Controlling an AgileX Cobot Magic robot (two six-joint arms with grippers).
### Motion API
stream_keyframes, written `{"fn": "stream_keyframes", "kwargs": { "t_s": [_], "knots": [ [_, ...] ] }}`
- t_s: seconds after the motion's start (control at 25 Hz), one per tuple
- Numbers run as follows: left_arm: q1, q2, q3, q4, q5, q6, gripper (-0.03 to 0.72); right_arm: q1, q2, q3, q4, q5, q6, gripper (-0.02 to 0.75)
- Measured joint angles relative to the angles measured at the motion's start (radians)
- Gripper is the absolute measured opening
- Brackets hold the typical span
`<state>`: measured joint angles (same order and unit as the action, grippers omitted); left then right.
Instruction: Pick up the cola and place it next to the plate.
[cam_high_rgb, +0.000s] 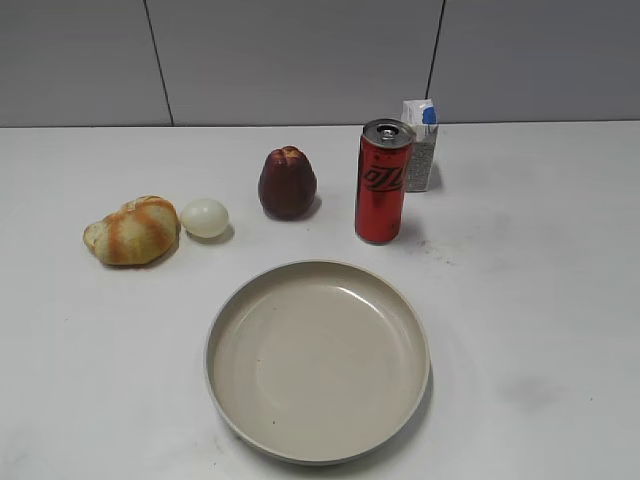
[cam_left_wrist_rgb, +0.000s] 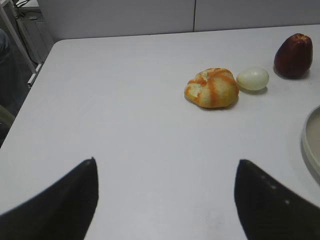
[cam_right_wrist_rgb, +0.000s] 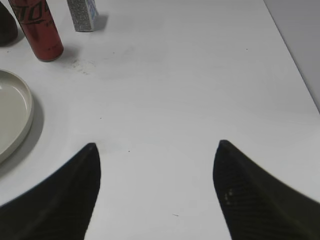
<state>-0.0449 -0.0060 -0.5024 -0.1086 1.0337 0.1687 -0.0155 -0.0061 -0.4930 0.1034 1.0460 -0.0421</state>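
The cola (cam_high_rgb: 382, 183), a tall slim red can with black lettering and a silver top, stands upright behind the plate's right side; it also shows in the right wrist view (cam_right_wrist_rgb: 38, 27) at the top left. The plate (cam_high_rgb: 318, 440) is a large round beige dish at the front centre, empty; its rim shows in the right wrist view (cam_right_wrist_rgb: 26, 117) and the left wrist view (cam_left_wrist_rgb: 311, 145). My left gripper (cam_left_wrist_rgb: 165, 165) is open and empty over bare table. My right gripper (cam_right_wrist_rgb: 156, 146) is open and empty, well short of the can. Neither gripper shows in the exterior view.
A bread roll (cam_high_rgb: 133, 231), a pale egg (cam_high_rgb: 205, 218) and a dark red fruit (cam_high_rgb: 287, 183) lie in a row left of the can. A small white-and-blue carton (cam_high_rgb: 421, 145) stands just behind the can's right. The table's right edge (cam_right_wrist_rgb: 295, 65) is near my right gripper.
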Motion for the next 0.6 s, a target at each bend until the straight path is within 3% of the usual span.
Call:
{"fn": "stream_keyframes", "kwargs": {
  "t_s": [0.6],
  "knots": [
    [0.0, 0.053, 0.0, 0.0, -0.001, 0.0, 0.587, 0.0, 0.0, 0.0, 0.0, 0.0, 0.0, 0.533]
  ]
}}
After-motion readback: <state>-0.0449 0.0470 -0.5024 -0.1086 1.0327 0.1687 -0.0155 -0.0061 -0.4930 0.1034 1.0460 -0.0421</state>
